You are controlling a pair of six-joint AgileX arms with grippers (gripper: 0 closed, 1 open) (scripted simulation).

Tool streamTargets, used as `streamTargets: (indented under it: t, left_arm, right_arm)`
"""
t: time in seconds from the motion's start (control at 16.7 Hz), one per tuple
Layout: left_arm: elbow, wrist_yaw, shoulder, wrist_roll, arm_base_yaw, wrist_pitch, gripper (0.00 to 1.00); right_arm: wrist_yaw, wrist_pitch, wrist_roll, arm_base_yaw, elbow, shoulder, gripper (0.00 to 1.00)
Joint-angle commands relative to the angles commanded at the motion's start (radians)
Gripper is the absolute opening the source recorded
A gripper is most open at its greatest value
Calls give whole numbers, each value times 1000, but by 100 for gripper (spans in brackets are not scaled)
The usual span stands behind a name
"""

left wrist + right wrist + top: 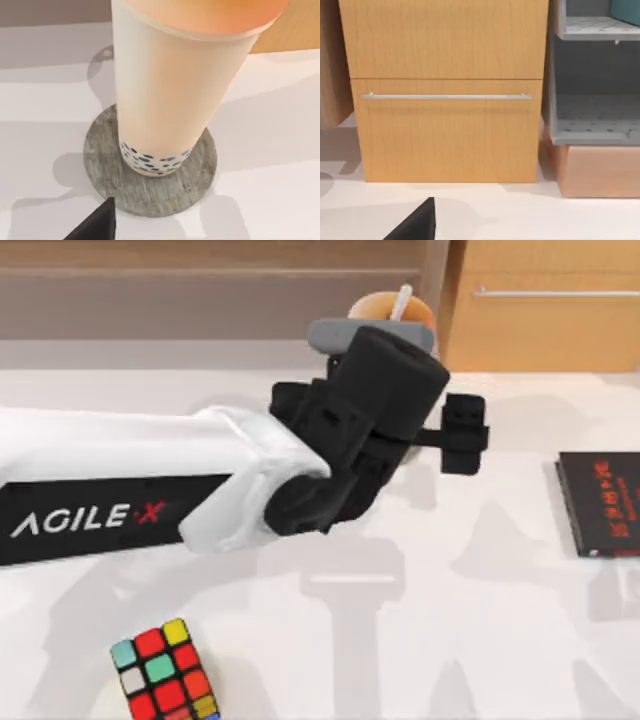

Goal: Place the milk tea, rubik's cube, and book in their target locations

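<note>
Top view first: my left arm reaches across the surface (420,640), its gripper (400,350) partly hidden under the wrist body, right at the milk tea (392,306), whose lid and white straw (403,298) peek out beyond it. Whether the fingers are spread or closed I cannot tell. "AGILE·X" reads in white on the arm's black band, the X in red. The rubik's cube (165,672) lies well apart from those fingers, near the front edge; the black book (603,502) lies off at the right edge, its red lettering too small to read.

Left wrist view: the milk tea (175,85) stands upright on the grey coaster (150,187), pearls at its base, roughly centred just ahead of the fingers. The placing looks done, so the step is letting go well: open fully, then back straight away without brushing the tall cup.

Right wrist view: the parked right arm faces a wooden drawer (445,130) with a bar handle, beside a grey shelf (592,125).
</note>
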Motion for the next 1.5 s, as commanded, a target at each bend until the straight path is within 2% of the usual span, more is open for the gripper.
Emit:
streamTargets:
  t: [0.42,0.72,0.9,1.2,1.5]
  left_arm:
    - [-70,267,-232,-376,110,-737,100]
    - [-115,395,-337,-575,191,-1080,100]
    - [-128,429,-362,-630,216,-1161,100]
    - [-126,429,-359,-633,214,-1165,100]
    - [-211,431,-326,-632,220,-1044,100]
  right_arm:
    - [0,0,0,0,0,0,100]
    - [0,0,0,0,0,0,100]
    - [0,0,0,0,0,0,100]
    - [0,0,0,0,0,0,100]
    - [0,0,0,0,0,0,100]
